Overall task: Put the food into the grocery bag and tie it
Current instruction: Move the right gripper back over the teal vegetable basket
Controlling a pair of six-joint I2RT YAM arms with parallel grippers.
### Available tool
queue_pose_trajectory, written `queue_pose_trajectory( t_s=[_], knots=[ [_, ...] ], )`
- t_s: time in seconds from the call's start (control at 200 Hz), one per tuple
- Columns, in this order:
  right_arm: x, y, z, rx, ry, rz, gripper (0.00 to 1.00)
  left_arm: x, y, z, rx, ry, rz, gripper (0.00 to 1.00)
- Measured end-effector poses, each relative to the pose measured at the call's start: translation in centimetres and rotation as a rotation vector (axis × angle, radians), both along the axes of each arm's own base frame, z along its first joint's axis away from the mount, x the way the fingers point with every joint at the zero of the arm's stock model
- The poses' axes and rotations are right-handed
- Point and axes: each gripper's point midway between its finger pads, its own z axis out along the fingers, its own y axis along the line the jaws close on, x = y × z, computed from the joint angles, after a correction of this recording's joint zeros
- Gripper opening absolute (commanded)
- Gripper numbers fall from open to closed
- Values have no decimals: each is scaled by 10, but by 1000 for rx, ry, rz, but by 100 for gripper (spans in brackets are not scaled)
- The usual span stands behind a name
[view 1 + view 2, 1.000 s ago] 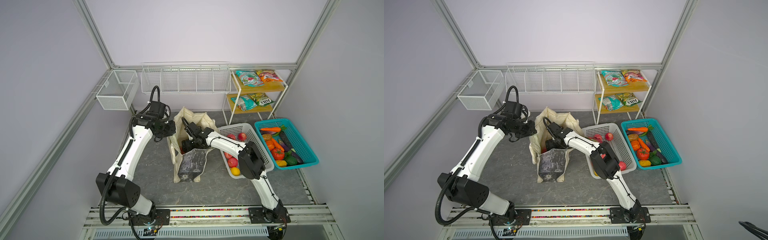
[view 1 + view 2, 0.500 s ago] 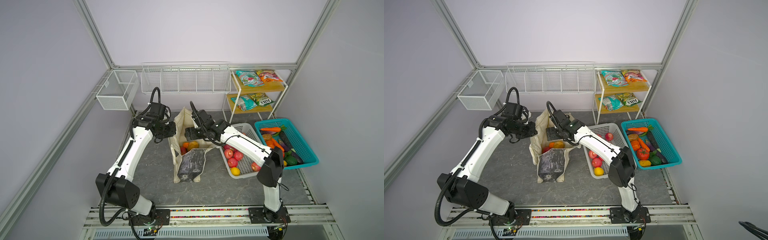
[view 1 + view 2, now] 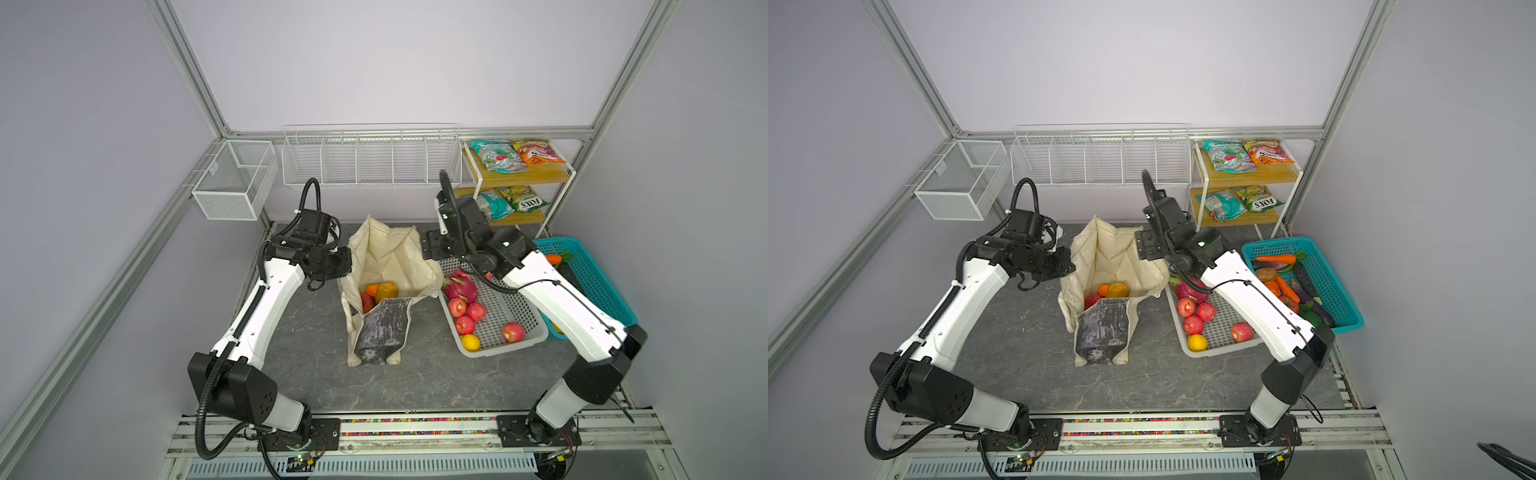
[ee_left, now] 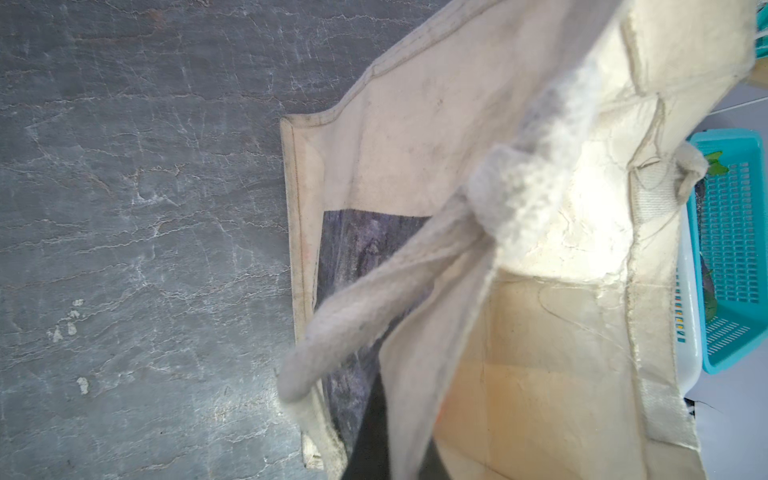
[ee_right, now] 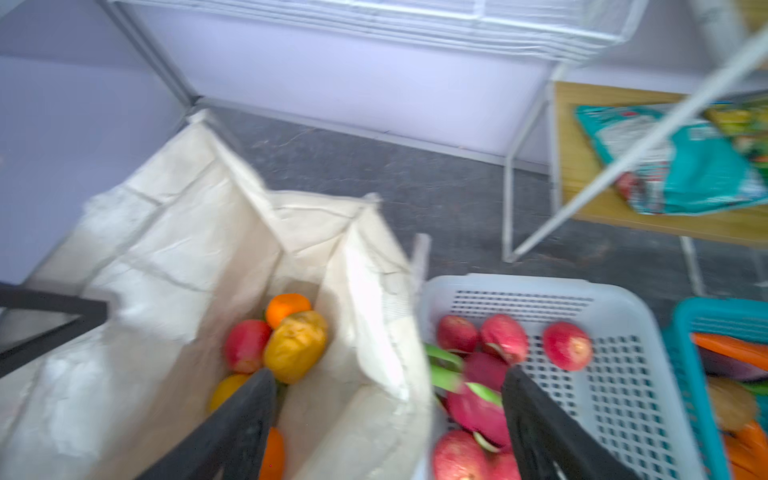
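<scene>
Filling was under way: the grocery bag (image 3: 386, 257) stood mid-frame in both top views with fruit (image 3: 380, 291) inside, and the left gripper (image 3: 344, 266) was clamped on its left rim. The right gripper (image 5: 386, 374) hovered open and empty between the bag and the white basket (image 3: 507, 349). Next, probably, it needed to grasp an apple (image 3: 457, 306).

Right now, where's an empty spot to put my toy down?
The biggest bare patch of grey tabletop lies between the grocery bag and the front rail. A narrower one runs between the left arm and the bag. The right side is crowded: white basket, teal basket and the right arm.
</scene>
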Motion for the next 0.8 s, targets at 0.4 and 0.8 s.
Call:
queue_pose_trajectory(
  t_s=[0.4,0.8],
  knots=[
    [-10,-241,-39,123,98,-665,88,-1,0,-1,2,4,-1,0],
    [-48,-348,-98,414,257,-1046,88,-2,1,-2,4,10,1,0]
  ],
)
